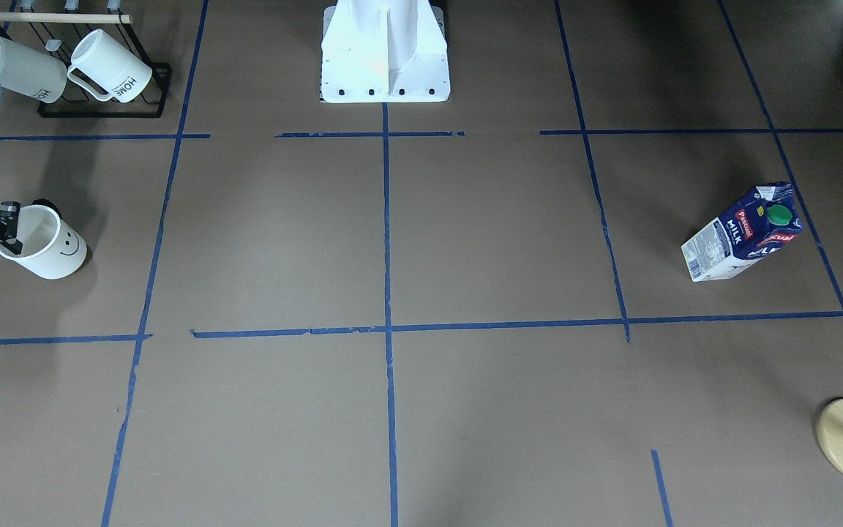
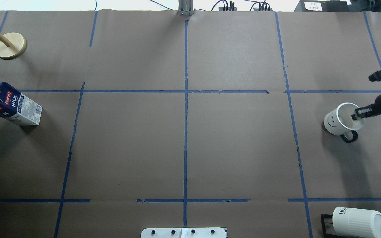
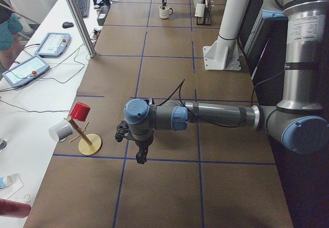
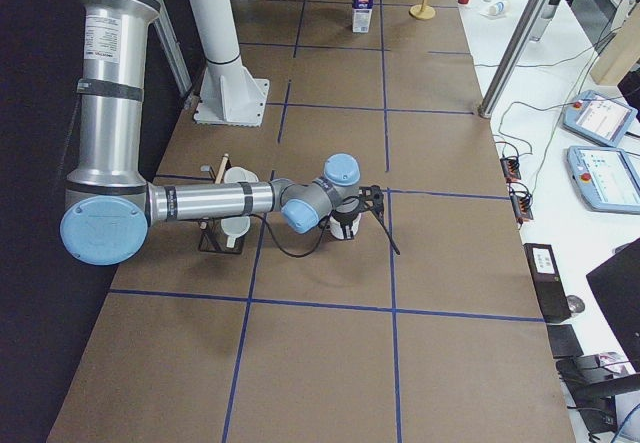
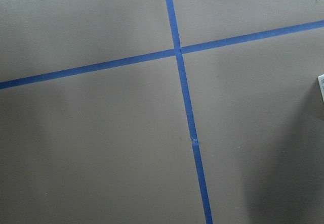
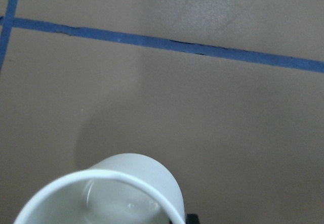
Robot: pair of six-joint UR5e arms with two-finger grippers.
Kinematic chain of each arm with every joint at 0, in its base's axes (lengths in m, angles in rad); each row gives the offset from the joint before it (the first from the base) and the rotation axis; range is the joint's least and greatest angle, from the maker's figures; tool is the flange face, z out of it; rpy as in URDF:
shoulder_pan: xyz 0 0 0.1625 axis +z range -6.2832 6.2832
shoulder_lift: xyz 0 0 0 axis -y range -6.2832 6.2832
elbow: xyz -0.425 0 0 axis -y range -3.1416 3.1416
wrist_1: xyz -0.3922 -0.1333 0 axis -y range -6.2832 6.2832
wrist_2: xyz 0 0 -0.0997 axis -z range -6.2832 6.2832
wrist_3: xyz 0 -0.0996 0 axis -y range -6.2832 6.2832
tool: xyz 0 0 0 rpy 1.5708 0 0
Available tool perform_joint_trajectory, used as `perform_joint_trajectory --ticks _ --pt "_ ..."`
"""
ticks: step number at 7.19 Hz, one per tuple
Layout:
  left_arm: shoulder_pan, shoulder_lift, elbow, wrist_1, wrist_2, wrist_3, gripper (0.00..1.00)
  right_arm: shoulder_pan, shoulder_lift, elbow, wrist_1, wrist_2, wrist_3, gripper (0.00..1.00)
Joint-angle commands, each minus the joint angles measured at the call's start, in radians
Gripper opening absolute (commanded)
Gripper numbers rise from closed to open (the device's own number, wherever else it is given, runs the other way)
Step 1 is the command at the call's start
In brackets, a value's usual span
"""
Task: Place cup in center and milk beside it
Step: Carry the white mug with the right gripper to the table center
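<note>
Overhead exterior view puts the cup (image 2: 337, 120) upright near the table's right end, well apart from the center (image 2: 185, 91), the crossing of blue tape lines. The right gripper (image 2: 358, 114) comes in from the right edge, and one finger (image 2: 356, 116) reaches over the rim into the mouth of the cup. The other finger is hard to make out, but the rim is pinched between the two. The right wrist view cuts the cup off at the bottom edge and shows only part of its rim and inside, with dark fingertips at the same edge. The cup's black handle points toward the robot and its smiley face toward the table's middle.

The milk (image 2: 8, 104) stands upright at the opposite, left end, with the center between it and the cup. The left gripper (image 3: 140, 157) shows only in the exterior left view, hanging finger-down over the brown paper, and its opening cannot be told. The left wrist view shows bare paper, a tape crossing and a white sliver at the right edge, too small to name.

A wooden stand (image 2: 10, 45) sits beyond the milk. A black rack (image 1: 103, 113) in the corner behind the cup holds two ribbed mugs (image 1: 110, 67). The white robot base (image 1: 385, 51) stands at the robot's edge of the table.

The milk reads "Pascual" in red and "MILK" in white under a green cap. A ribbed mug reads "HOME".
</note>
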Motion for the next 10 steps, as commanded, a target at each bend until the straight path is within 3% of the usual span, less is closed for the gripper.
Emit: perform_joint_trajectory --ticks 1,2,3,5,10 --pt "0.007 0.0 -0.005 0.0 -0.002 0.0 1.0 -0.033 0.201 0.067 -0.275 0.0 0.084 0.0" --pt "0.018 0.0 -0.006 -0.002 -0.001 0.0 1.0 -0.117 0.328 0.071 -0.374 -0.016 0.181 0.01" --pt "0.036 0.0 -0.011 -0.002 -0.002 0.0 1.0 -0.212 0.413 0.06 -0.393 -0.061 0.295 0.01" --pt "0.041 0.0 -0.011 -0.003 -0.002 0.0 1.0 -0.322 0.628 -0.079 -0.395 -0.162 0.511 0.01" --pt "0.041 0.0 -0.009 -0.005 -0.001 0.0 1.0 -0.392 0.79 -0.24 -0.395 -0.259 0.643 0.01"
